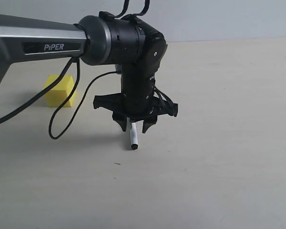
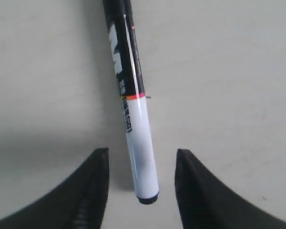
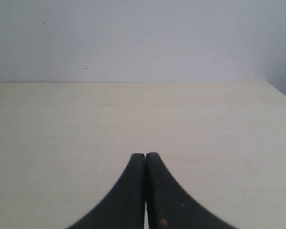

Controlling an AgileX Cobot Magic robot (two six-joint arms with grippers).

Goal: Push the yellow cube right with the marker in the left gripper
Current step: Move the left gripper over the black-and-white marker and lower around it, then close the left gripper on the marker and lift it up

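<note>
The yellow cube sits on the table at the left, with a black cable crossing in front of it. My left gripper hangs point-down over the table, well to the right of the cube. It is open, and the marker lies between the two fingers with a gap on each side. The marker rests on the table, its white half nearest the camera in the exterior view. My right gripper is shut with nothing in it; it does not show in the exterior view.
The grey arm marked PiPER reaches in from the left, above the cube. Its black cables loop down towards the pale table. A plain wall stands behind the table.
</note>
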